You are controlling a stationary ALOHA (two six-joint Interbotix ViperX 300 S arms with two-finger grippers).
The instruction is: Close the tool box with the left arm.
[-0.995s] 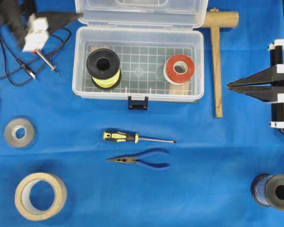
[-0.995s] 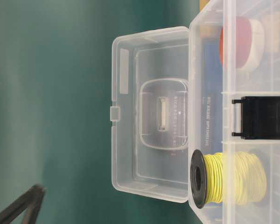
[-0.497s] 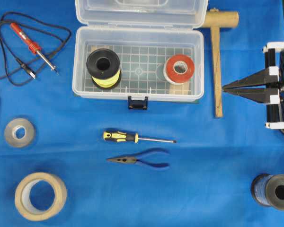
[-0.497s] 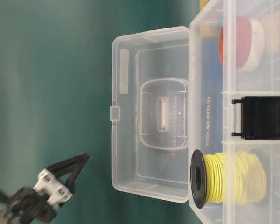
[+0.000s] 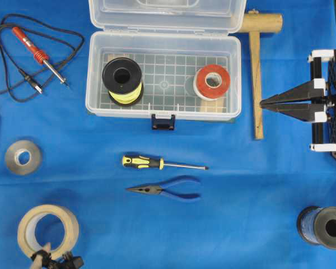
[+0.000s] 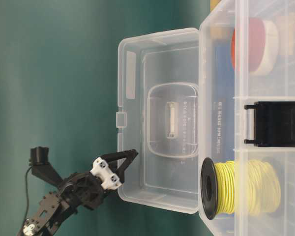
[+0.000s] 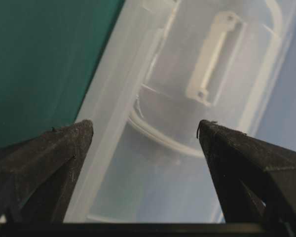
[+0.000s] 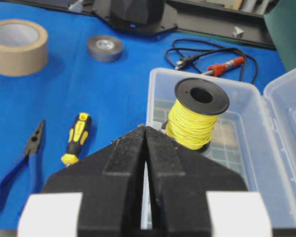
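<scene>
Tool box (image 5: 163,75) lid (image 6: 157,118) upright, left fingers (image 6: 129,156) spread beside edge

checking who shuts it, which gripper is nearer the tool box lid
Left. The left gripper hangs open right by the raised lid, fingertips at its edge. The right gripper sits shut, off beyond the mallet.

The tool box (image 5: 163,73) sits at twelve o'clock, lid up, holding a yellow spool (image 5: 122,81) and a red tape (image 5: 212,82). At three, the right gripper (image 5: 263,104) has its fingers together. A soldering iron (image 5: 38,54) lies at ten, a screwdriver (image 5: 163,163) and pliers (image 5: 166,190) near centre, a tan tape (image 5: 48,232) at seven.
</scene>
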